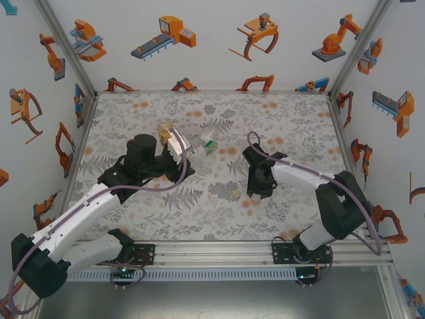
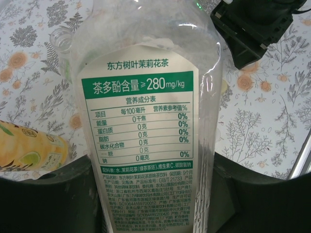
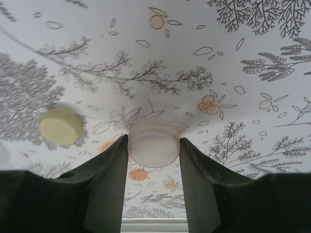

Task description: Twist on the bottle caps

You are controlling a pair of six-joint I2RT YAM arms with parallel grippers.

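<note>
My left gripper [image 2: 153, 165] is shut on the slim clear bottle [image 2: 146, 97] with the green-white label, gripping its lower body; the bottle points away over the table [image 1: 208, 143]. The amber-yellow bottle [image 2: 29, 153] lies just to its left [image 1: 163, 127]. An open clear bottle mouth [image 2: 62, 41] shows beyond it. My right gripper [image 3: 153, 145] is shut on the white cap [image 3: 153, 144], low over the cloth [image 1: 255, 193]. The yellow-green cap [image 3: 60, 126] lies on the cloth to its left [image 1: 236, 194].
A floral cloth [image 1: 219, 212] covers the table, with white walls printed with orange robots around it. The right arm's black wrist [image 2: 252, 29] shows beyond the held bottle. An aluminium rail [image 1: 212, 249] runs along the near edge.
</note>
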